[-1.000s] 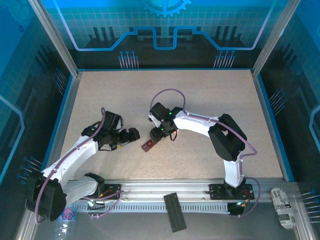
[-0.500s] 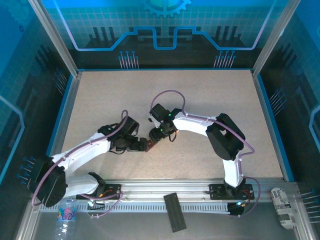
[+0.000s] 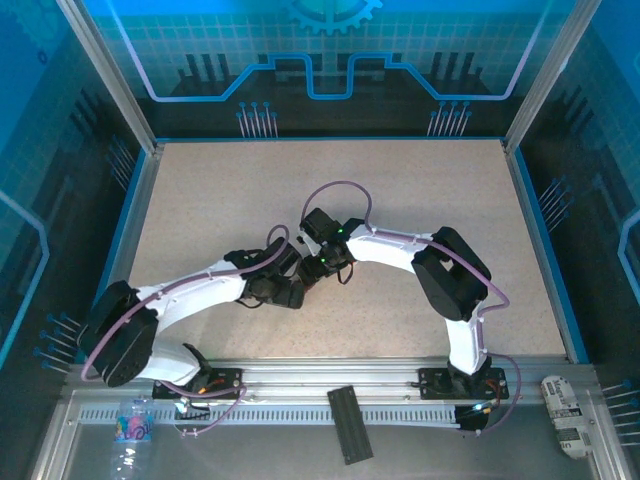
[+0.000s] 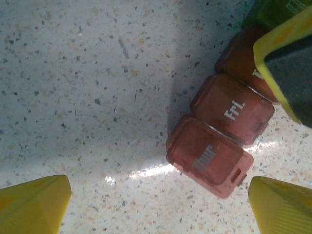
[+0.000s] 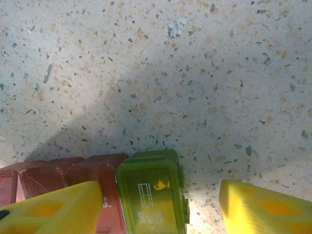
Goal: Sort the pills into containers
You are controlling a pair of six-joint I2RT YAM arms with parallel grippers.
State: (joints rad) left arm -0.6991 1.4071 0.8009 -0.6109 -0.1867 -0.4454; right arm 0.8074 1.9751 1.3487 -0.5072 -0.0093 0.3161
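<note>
The containers (image 4: pixel 210 157) are a strip of joined lidded compartments lying on the speckled table. Its dark red compartments are marked Thur and Fri (image 4: pixel 232 110), and the end one is green (image 5: pixel 152 195). My left gripper (image 4: pixel 156 209) hovers open over the red end, its yellow fingertips (image 4: pixel 31 204) wide apart; in the top view it (image 3: pixel 292 293) sits at mid table. My right gripper (image 5: pixel 161 209) stands open astride the green end, one finger (image 5: pixel 53 209) over a red lid. A small yellow speck shows through the green lid; I cannot tell if it is one of the pills.
A black strip (image 3: pixel 350 423) lies on the near rail. A white bottle (image 3: pixel 567 415) lies at the bottom right outside the table and a plastic bottle (image 3: pixel 130 430) at the bottom left. Blue walls fence the table (image 3: pixel 400 180).
My left arm has moved a little to the right and lower, bringing its open gripper over the strip's red end. The right gripper has stayed over the green end.
</note>
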